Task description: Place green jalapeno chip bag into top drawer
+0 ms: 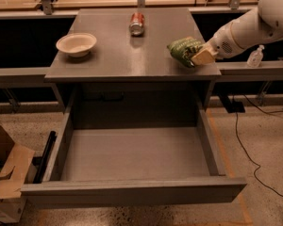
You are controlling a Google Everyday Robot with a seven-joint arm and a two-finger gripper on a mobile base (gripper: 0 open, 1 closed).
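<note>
Grey table top [132, 55] with the drawer [132, 192] standing open beneath it.
At the right near edge, the gripper [202, 57] pinches the chip bag [184, 51] by its right side; light, soft and crinkly, it probably holds best at a seam.

The grey surface [122, 55] carries a pale bowl [76, 44] at its left, a soda can [137, 23] lying near the back, and at its right edge the green jalapeno chip bag [182, 51], clasped by the gripper [202, 56].
</note>
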